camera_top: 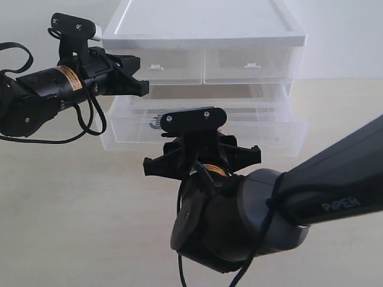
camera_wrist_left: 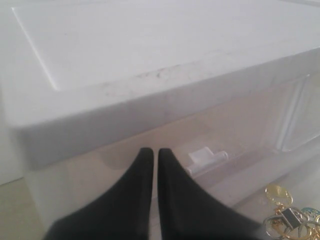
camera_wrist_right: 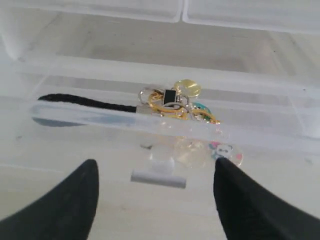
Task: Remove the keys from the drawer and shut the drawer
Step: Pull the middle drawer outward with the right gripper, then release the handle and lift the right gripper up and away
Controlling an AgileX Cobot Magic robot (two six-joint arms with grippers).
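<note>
**Left pincer [camera_wrist_left: 155, 152] shut, right pincer [camera_wrist_right: 155, 165] spread wide**

The left arm [camera_top: 36, 95] reaches in from the left edge of the tabletop, held roughly level and well above it. Its two black fingers [camera_wrist_left: 132, 200] lie side by side, with only a thin slit between them and nothing held. The right arm [camera_top: 335, 179] comes in from the near right corner, its thick wrist [camera_top: 233, 221] over the tabletop's near middle. Its fingers [camera_wrist_right: 65, 205] stand far apart, with nothing gripped.
</note>
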